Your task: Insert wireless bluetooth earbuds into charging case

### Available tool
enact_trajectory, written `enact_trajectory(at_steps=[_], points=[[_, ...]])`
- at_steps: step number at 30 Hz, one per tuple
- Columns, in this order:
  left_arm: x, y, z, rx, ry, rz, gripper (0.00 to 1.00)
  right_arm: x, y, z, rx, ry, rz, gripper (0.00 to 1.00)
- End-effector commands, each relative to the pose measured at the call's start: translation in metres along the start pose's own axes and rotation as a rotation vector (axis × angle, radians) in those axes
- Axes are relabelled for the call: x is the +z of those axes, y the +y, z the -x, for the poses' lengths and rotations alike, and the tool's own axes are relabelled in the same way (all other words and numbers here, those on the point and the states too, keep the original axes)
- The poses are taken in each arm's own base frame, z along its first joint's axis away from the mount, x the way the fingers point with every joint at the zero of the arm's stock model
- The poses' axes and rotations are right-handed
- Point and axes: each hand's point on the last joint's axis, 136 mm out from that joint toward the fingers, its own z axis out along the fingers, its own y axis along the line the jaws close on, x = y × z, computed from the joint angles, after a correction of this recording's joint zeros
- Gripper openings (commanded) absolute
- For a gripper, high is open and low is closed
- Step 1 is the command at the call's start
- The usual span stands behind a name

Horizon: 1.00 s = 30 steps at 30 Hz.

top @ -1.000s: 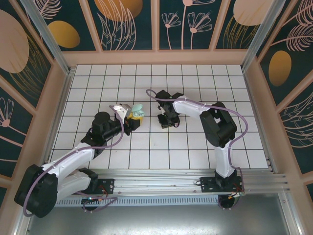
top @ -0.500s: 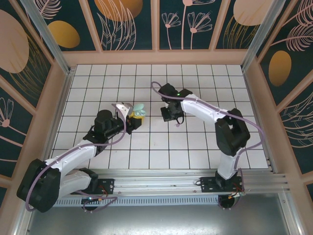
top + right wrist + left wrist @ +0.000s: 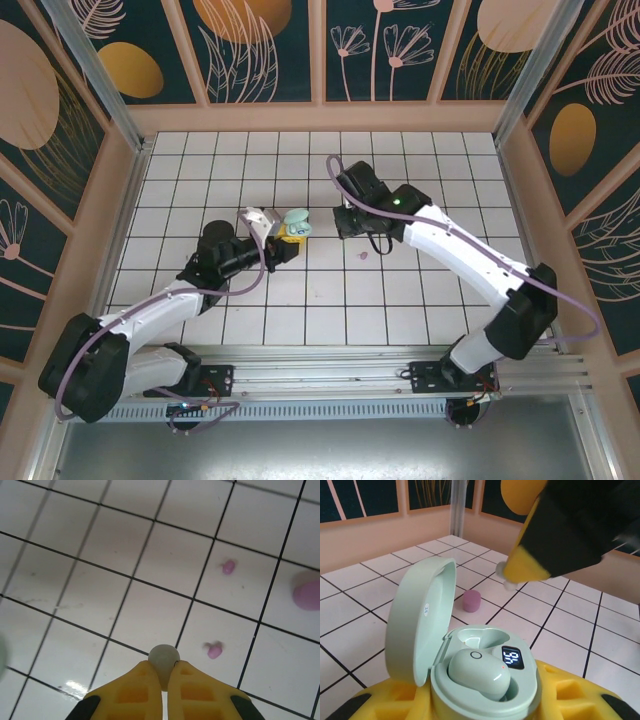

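My left gripper [image 3: 485, 702] is shut on an open mint-green charging case [image 3: 520, 680], lid [image 3: 420, 615] swung up to the left. One mint earbud [image 3: 480, 672] sits in the near socket; the far socket [image 3: 475, 637] is empty. In the top view the case [image 3: 296, 222] is left of centre, with my right gripper [image 3: 345, 224] just to its right. My right gripper [image 3: 162, 672] is shut on the second pale mint earbud [image 3: 164, 657], above the tiles. Two small purple-pink pieces [image 3: 228, 567] [image 3: 215, 650] lie on the floor below it.
A larger pink rounded object [image 3: 307, 594] lies at the right edge of the right wrist view. A pink piece [image 3: 471, 600] lies on the tiles beyond the case. A small pink piece [image 3: 363, 254] lies near the floor's centre. Wooden walls [image 3: 320, 118] ring the tiled floor.
My right gripper has lifted off the centre tiles while its arm stretched out. My left gripper has carried the open case a little to the right.
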Motion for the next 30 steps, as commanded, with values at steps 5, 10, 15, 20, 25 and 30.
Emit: enact_trajectory(at_steps=[5,10,15,20,25,30], points=[[0.012,-0.011,0.024,0.081,-0.051,-0.072,0.2,-0.054,0.02,0.038,-0.058,-0.234,0.065,0.03],[0.015,-0.014,0.026,0.082,-0.055,-0.085,0.2,-0.054,0.034,0.038,-0.103,-0.233,0.111,0.03],[0.018,-0.015,0.026,0.078,-0.052,-0.092,0.2,-0.04,0.046,0.03,-0.158,-0.184,0.111,0.03],[0.018,-0.017,0.026,0.079,-0.052,-0.098,0.2,-0.029,0.054,0.026,-0.186,-0.145,0.123,0.03],[0.017,-0.018,0.027,0.084,-0.053,-0.097,0.2,-0.026,0.062,0.024,-0.199,-0.133,0.161,0.03],[0.017,-0.017,0.027,0.083,-0.049,-0.095,0.21,-0.019,0.067,0.018,-0.212,-0.102,0.178,0.03]])
